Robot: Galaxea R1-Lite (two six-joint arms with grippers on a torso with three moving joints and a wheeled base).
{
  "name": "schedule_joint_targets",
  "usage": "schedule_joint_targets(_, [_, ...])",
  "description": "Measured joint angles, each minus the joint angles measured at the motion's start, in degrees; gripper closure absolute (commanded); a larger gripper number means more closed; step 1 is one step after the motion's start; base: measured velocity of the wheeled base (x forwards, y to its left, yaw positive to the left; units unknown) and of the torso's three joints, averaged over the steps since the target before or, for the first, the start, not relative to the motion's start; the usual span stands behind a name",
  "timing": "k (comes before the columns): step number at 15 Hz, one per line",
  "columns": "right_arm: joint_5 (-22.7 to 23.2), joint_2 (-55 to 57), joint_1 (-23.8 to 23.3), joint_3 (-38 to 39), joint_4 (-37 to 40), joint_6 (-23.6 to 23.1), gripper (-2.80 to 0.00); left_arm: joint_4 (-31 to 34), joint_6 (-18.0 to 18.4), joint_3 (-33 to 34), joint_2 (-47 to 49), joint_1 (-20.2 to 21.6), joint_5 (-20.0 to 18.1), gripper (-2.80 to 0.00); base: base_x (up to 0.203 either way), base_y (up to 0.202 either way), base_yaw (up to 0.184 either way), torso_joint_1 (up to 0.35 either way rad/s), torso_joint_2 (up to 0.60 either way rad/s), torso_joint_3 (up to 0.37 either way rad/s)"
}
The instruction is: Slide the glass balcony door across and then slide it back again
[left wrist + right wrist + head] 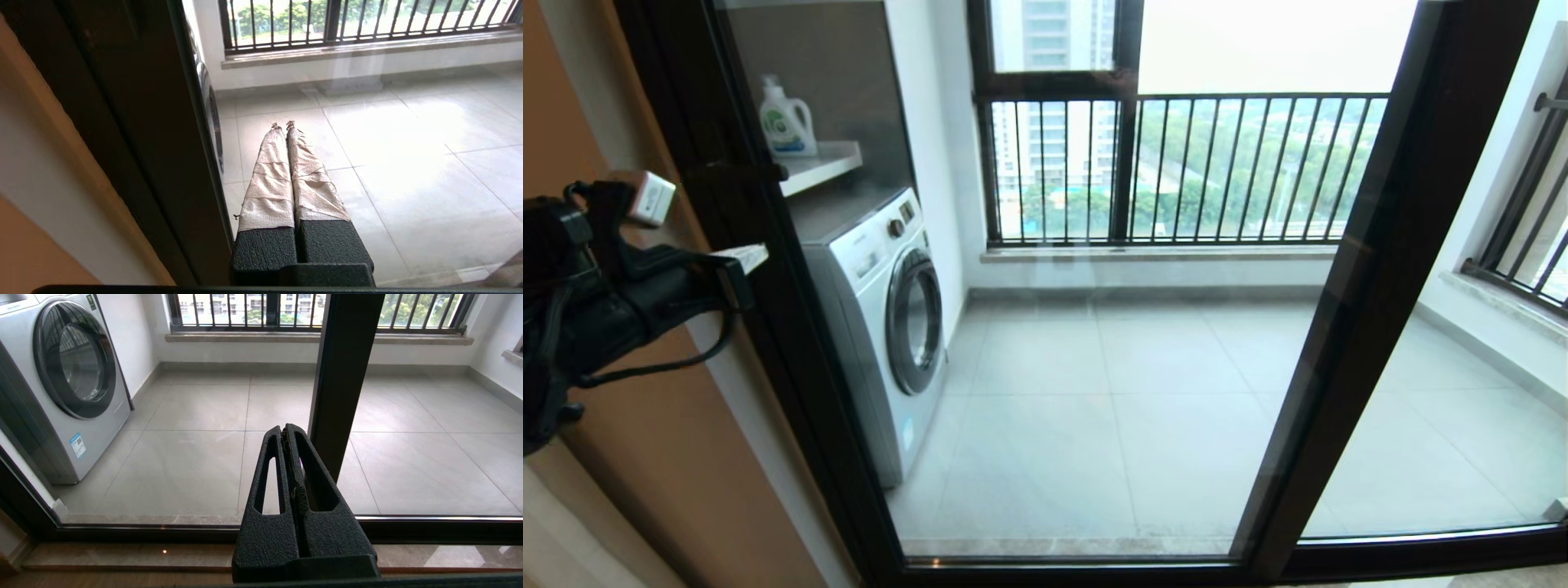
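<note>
Door [1045,327] of glass stands shut across the balcony, its handle [743,173] level on the left frame. Left tool [284,163], fingers pressed together and empty, sits just beside that frame, nearer than the closed right tool [288,465].

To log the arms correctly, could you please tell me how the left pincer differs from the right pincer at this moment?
The left pincer is wrapped in pale tape; the right pincer is bare black with slots. The left pincer sits by the left upright of the glass balcony door, while the right pincer faces the middle upright. Both are shut and hold nothing.
</note>
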Motion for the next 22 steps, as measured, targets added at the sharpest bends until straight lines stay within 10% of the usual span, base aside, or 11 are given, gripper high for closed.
schedule_joint_targets(6, [0.0, 0.0, 0.0, 0.0, 0.0, 0.02, 0.0, -2.78, -4.25, 19.62, -20.92, 4.96, -14.02, 0.0, 0.0, 0.0, 0.0, 0.0, 0.0, 0.0])
schedule_joint_targets(11, [0.0, 0.0, 0.0, 0.0, -0.02, -0.02, 0.0, 13.54, -14.23, 24.3, -45.16, 10.95, -27.35, 0.0, 0.0, 0.0, 0.0, 0.0, 0.0, 0.0])
schedule_joint_targets(16, [0.0, 0.0, 0.0, 0.0, 0.0, -0.02, 0.0, 35.38, -20.4, 18.69, -64.71, 11.97, -31.96, 0.0, 0.0, 0.0, 0.0, 0.0, 0.0, 0.0])
schedule_joint_targets(22, [-0.01, 0.0, 0.0, 0.0, 0.0, 0.0, 0.0, 48.0, -31.94, 8.43, -73.71, -6.76, -31.54, 0.0, 0.0, 0.0, 0.0, 0.0, 0.0, 0.0])
